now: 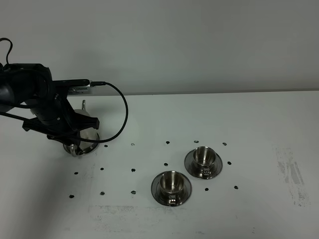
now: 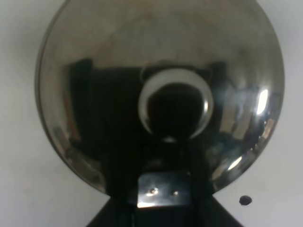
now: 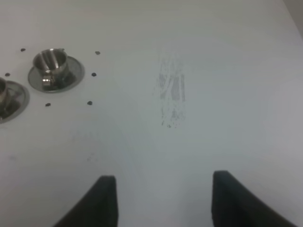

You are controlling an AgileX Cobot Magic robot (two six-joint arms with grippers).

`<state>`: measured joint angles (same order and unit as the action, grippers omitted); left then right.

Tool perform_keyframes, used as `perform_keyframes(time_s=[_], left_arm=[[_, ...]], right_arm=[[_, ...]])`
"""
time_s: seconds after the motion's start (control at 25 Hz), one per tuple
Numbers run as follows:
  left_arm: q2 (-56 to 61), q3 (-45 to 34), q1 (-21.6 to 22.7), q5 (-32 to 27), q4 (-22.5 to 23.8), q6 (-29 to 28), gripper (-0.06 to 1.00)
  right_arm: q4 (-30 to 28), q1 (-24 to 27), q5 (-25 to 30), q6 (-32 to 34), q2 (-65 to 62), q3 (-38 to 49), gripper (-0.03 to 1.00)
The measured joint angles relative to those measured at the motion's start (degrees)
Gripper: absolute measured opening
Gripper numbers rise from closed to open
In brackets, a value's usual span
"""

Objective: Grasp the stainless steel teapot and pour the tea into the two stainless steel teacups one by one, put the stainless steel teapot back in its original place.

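The stainless steel teapot (image 1: 85, 143) stands at the table's left, mostly covered by my left arm; its thin spout (image 1: 83, 105) pokes up behind. The left wrist view looks straight down on its mirror lid (image 2: 161, 56) and knob (image 2: 175, 106). My left gripper (image 2: 161, 201) is shut on the loop handle (image 2: 158, 191). The original place under the pot is hidden. The two stainless steel teacups stand on saucers right of centre, one farther (image 1: 203, 157) and one nearer (image 1: 171, 182). My right gripper (image 3: 158, 198) hangs open over bare table, with both teacups (image 3: 49, 60) far off.
Small black dots (image 1: 133, 170) mark the white table (image 1: 249, 119). A grey scuff (image 1: 291, 174) lies near the right edge. A black cable (image 1: 122, 107) loops off my left arm, and a plain wall rises behind the table.
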<state>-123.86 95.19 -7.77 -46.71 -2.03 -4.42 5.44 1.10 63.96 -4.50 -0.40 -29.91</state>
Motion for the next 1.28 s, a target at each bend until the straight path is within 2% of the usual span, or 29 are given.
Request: perform_keyframes(time_s=[0.52,0.64,1.0,1.2,1.28], left_arm=[[5.62,-0.05,-0.50,-3.17,0.70,3.70,0.23],[7.79,-0.05,-1.27,-3.87,0.90,6.12,0.23],[10.06,-0.05,-7.13,-8.27,0.46,23.06,0.23],[10.98,-0.05,-10.86,-8.83,0.40,32.85,0.23],[11.49,-0.05,-12.27,-8.83,0.18,35.06,0.23]], right_arm=[[0.00,0.00,0.00,0.00,0.00,0.00,0.44],[0.00,0.00,0.00,0.00,0.00,0.00,0.44],[0.00,0.00,0.00,0.00,0.00,0.00,0.44],[0.00,0.00,0.00,0.00,0.00,0.00,0.44],[0.00,0.00,0.00,0.00,0.00,0.00,0.44]])
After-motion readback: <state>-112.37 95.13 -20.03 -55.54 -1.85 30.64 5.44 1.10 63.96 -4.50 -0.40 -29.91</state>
